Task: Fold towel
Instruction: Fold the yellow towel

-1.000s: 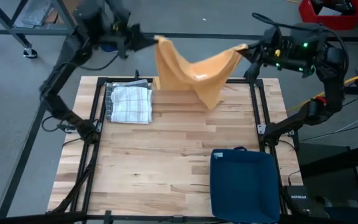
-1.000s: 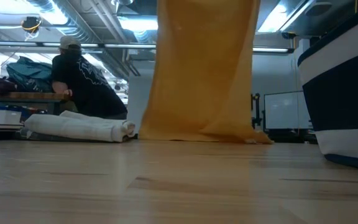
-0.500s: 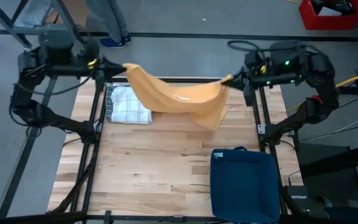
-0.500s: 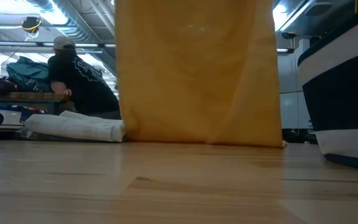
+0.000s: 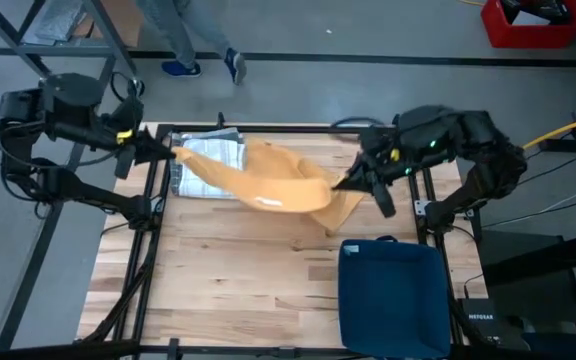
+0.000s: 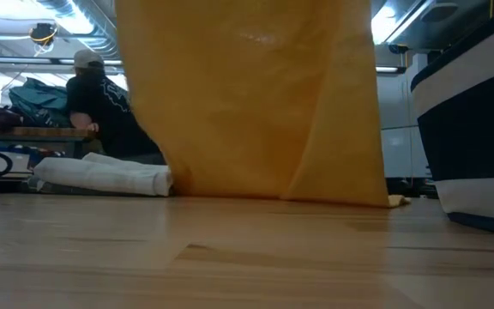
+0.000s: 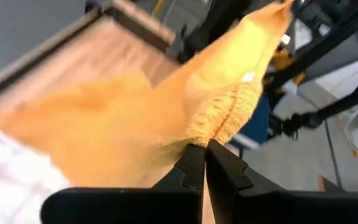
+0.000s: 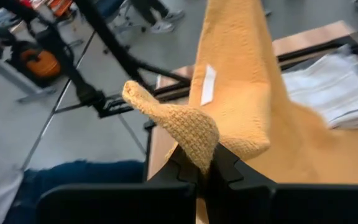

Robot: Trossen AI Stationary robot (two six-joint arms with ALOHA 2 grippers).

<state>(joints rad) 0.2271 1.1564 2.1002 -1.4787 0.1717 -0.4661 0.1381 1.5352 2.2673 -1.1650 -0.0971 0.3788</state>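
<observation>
Both claws, left claw (image 5: 171, 153) and right claw (image 5: 340, 184), pinch orange towel (image 5: 268, 185) corners; wooden table (image 5: 248, 270); person (image 6: 110, 107) behind.

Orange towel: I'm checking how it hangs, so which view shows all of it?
The high view: the orange towel sags between both grippers. The low view shows a hanging sheet; wrist views show only parts of it.

A workshop or robotics lab: the wooden table (image 5: 268, 270) stands on a bare grey concrete floor (image 5: 368, 30), with a red bin (image 5: 533, 20) beyond its far right corner. Behind the table, exposed ceiling ducts (image 6: 135, 26) run overhead and a person (image 6: 110, 107) leans at a cluttered bench (image 6: 24, 133).
</observation>
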